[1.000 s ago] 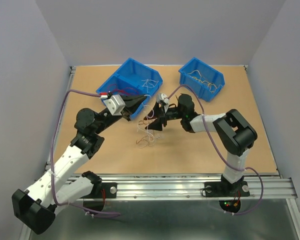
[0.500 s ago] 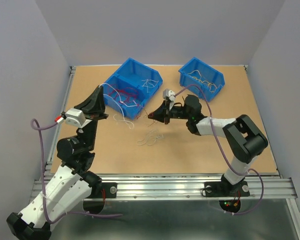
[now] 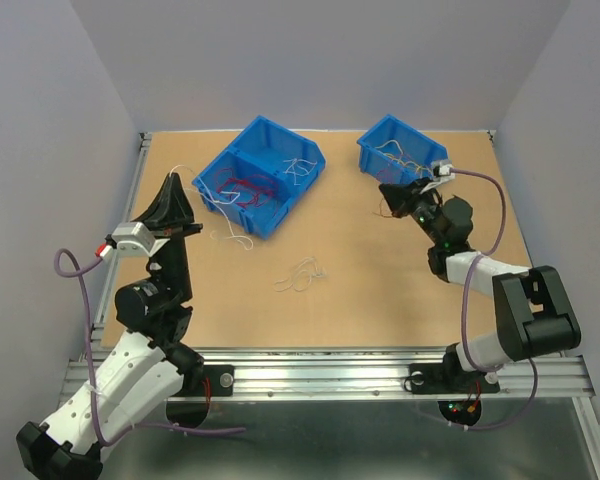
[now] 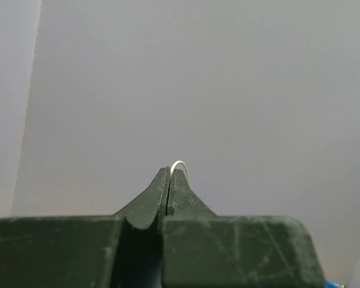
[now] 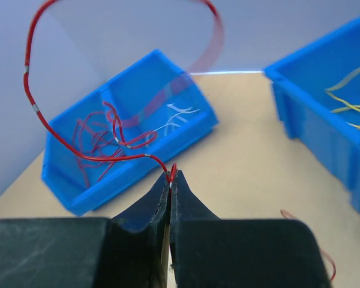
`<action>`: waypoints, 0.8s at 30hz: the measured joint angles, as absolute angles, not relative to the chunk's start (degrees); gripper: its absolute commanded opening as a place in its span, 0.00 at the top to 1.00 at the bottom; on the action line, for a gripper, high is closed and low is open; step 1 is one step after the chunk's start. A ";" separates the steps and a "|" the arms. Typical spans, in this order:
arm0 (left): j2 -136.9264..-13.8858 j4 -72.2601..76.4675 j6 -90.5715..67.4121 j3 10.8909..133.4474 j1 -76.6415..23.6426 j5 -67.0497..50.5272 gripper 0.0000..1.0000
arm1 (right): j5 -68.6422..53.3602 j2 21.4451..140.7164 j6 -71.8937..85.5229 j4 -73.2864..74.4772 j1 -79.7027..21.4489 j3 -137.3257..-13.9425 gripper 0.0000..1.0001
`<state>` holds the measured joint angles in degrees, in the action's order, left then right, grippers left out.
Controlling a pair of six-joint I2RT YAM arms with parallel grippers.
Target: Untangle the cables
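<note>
A small bunch of pale cables (image 3: 300,275) lies on the table's middle. My left gripper (image 3: 173,182) is raised at the left, pointing up, and in the left wrist view it (image 4: 170,174) is shut on a white wire (image 4: 181,165) that loops out of its tip. My right gripper (image 3: 390,192) is beside the small blue bin (image 3: 425,170). In the right wrist view it (image 5: 170,177) is shut on a long red wire (image 5: 78,150) that arcs up and over.
The large blue bin (image 3: 280,205) holds red wires (image 3: 245,188) in one compartment and white wires (image 3: 300,168) in the other. The small bin holds yellow wires (image 3: 400,155). The white wire (image 3: 230,236) from my left gripper hangs before the large bin. Walls close three sides.
My right gripper swung from the table's middle to beside the small bin, carrying the red wire. My left gripper drew back left from the large bin and rose.
</note>
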<state>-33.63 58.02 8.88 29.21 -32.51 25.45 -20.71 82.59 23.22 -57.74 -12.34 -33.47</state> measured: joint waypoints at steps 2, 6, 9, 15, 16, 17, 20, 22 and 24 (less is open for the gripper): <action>-33.71 58.08 9.06 29.21 -32.51 26.00 1.00 | -19.55 83.37 26.17 -57.76 -8.82 -33.04 0.99; -33.69 59.02 9.41 29.21 -32.51 26.35 1.00 | -22.11 87.46 28.86 -57.91 -3.86 -33.21 1.00; -34.00 59.46 9.43 29.21 -32.49 24.99 1.00 | -30.00 90.70 29.36 -57.41 -3.53 -33.95 0.99; -38.52 59.35 9.43 29.26 -32.47 17.82 1.00 | -42.52 91.88 29.12 -58.22 -4.34 -35.81 0.99; -39.62 59.11 9.45 29.28 -32.47 16.99 1.00 | -43.72 91.88 28.95 -58.39 -4.56 -35.88 0.99; -40.91 58.83 9.56 29.41 -32.47 16.14 1.00 | -44.86 91.88 28.88 -58.48 -4.67 -35.90 1.00; -45.56 57.45 10.02 31.53 -32.47 14.11 1.00 | -48.12 91.88 28.64 -58.54 -5.45 -35.97 0.99; -49.34 55.64 10.33 34.04 -32.47 13.04 1.00 | -49.69 91.88 28.47 -58.57 -6.15 -36.07 0.99; -52.14 54.96 10.66 35.81 -32.47 12.56 1.00 | -51.35 91.88 28.14 -58.63 -7.18 -36.38 0.99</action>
